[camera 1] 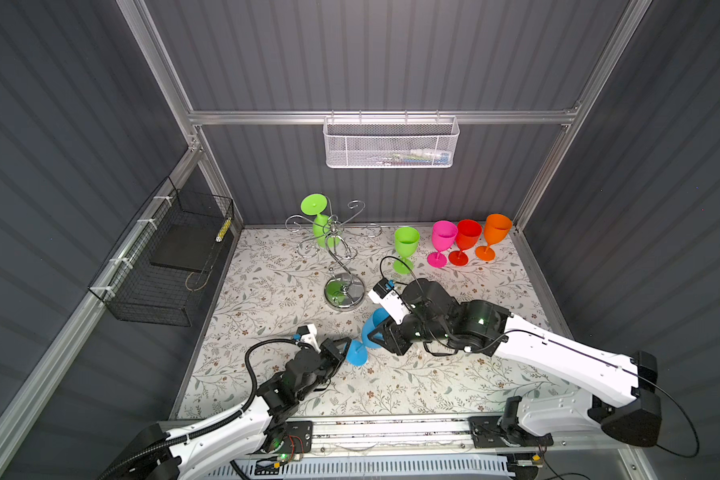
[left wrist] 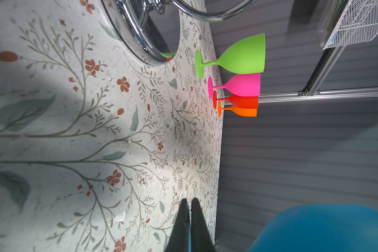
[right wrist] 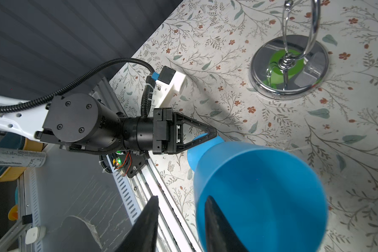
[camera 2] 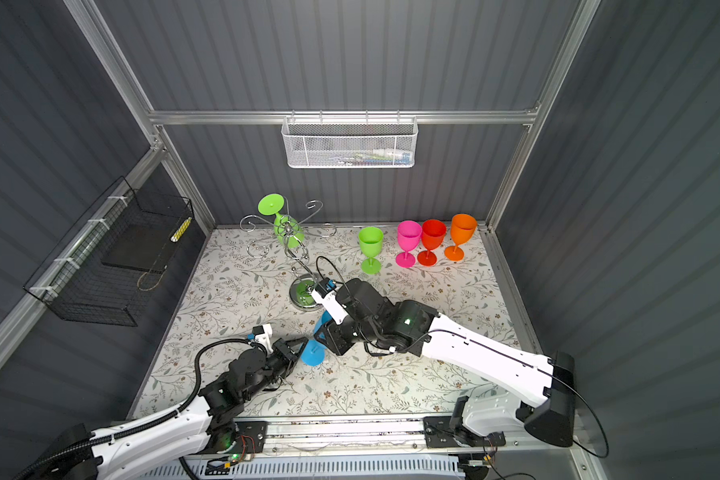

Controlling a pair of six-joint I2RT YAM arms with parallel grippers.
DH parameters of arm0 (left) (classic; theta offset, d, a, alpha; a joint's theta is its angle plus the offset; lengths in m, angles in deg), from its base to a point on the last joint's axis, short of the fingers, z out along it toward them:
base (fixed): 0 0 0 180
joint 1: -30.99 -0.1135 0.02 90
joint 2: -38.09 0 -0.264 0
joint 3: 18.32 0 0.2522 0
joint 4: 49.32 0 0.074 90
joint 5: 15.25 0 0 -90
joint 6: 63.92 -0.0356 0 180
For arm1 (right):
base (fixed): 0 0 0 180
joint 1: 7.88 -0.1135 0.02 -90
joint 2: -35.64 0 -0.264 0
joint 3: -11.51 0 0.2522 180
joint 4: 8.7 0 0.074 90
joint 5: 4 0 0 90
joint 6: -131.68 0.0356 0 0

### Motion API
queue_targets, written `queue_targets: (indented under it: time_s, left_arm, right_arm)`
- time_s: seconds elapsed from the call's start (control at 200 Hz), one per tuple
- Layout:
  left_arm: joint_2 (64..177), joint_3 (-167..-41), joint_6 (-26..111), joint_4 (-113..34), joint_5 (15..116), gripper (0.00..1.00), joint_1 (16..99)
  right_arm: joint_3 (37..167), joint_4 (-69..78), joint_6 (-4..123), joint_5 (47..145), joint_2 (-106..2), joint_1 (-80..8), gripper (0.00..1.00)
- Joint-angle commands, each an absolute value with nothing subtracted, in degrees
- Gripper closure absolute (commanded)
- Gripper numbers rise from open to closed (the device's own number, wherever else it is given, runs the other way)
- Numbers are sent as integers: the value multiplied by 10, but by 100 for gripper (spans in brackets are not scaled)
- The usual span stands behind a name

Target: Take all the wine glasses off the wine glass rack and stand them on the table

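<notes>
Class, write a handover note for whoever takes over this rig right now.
Left tool shut on the foot of the blue wine glass.
Right tool open, straddling its bowl rim.
One green glass hangs upside down on the wine glass rack; four glasses stand along the back.
Done: blue glass is off the rack.
Left: probably set it down, then unhook the green one.

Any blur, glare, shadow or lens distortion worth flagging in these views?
Left wrist view: the blue wine glass is a near, out-of-focus blur, and the edge of the floral mat curves, fisheye. Right wrist view: the mirror base of the wine glass rack reflects green. Both top views: sharp, with soft shadows on the mat.
</notes>
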State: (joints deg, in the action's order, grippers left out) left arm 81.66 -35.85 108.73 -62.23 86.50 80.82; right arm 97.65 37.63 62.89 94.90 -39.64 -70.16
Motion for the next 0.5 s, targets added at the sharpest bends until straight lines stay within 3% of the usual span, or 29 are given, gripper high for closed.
queue_targets:
  time_s: [0.0,0.195,0.27,0.495]
  left_arm:
    - [800,-350,1077,-630,881,100,805]
    - [771,-359,1067,-592,883,100,805]
    - [759,-363,1062,-574,885,99,805]
    - [721,-366,1054,-535,890,70,806]
  right_arm:
    - [993,373,626,934,-412,-715,68]
    - [1000,373,620,917,-431,-719,100]
    - [999,374,619,909,-426,-719,100]
    - [997,399,606,861,-404,-719,100]
